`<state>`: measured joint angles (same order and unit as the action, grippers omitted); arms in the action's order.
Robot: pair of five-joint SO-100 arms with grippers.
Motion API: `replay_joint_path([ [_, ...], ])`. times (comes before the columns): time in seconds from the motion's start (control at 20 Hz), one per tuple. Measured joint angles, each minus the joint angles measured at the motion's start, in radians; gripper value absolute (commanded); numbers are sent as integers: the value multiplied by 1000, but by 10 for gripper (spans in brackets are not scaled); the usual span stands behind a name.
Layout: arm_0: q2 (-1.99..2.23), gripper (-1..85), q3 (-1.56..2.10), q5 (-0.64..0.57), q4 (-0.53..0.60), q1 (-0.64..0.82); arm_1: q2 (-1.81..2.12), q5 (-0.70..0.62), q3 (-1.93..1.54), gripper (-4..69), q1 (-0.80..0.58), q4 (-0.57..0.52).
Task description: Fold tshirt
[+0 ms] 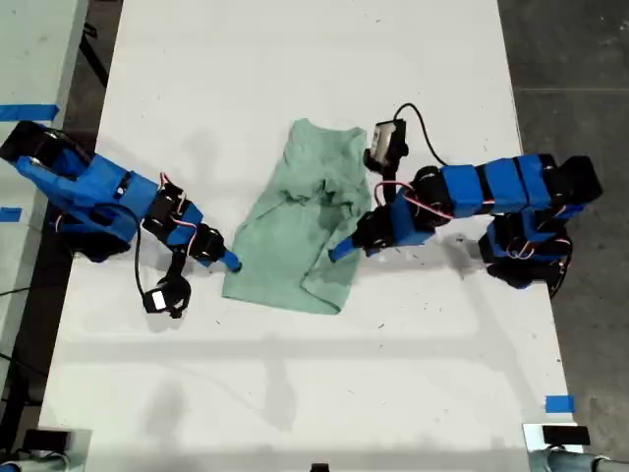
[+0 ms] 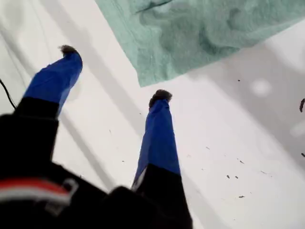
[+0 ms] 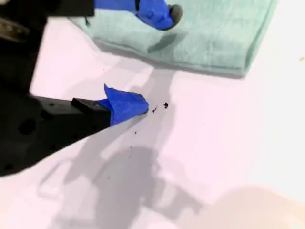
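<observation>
The pale mint-green tshirt (image 1: 300,221) lies crumpled and partly folded in the middle of the white table. My first gripper (image 1: 228,261) comes in from the exterior view's left and stands open on bare table, just short of the tshirt's near corner (image 2: 205,33). Its two blue fingertips (image 2: 161,95) hold nothing (image 2: 115,72). My second gripper (image 1: 342,251) reaches in from the exterior view's right, at the garment's edge. It is open (image 3: 157,61), with one finger over the cloth (image 3: 214,33) and the other finger (image 3: 126,105) over the table.
The white table (image 1: 295,393) runs well beyond the shirt on all sides. Blue tape marks sit at the exterior view's lower right (image 1: 558,403) and far left (image 1: 28,111). Dark floor (image 1: 580,59) borders the table on the exterior view's right.
</observation>
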<state>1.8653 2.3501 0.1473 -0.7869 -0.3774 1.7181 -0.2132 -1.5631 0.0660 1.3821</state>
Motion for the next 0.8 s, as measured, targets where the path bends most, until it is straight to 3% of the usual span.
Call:
replay_joint_path([
  [0.1, -12, 187, 101, 2, 183, 8, 0, 2, -2, 282, 2, 0],
  [0.2, -61, 195, 106, -2, 256, 21, 0, 6, -12, 281, 2, 0],
  [0.45, -161, 185, 63, -12, 293, 26, 0, 9, -21, 281, 2, -9],
  [0.65, -195, 43, 58, -15, 293, 35, 0, 12, -29, 281, 2, -17],
  [0.8, -273, 13, 3, -15, 295, 37, 0, 15, -38, 281, 2, -17],
])
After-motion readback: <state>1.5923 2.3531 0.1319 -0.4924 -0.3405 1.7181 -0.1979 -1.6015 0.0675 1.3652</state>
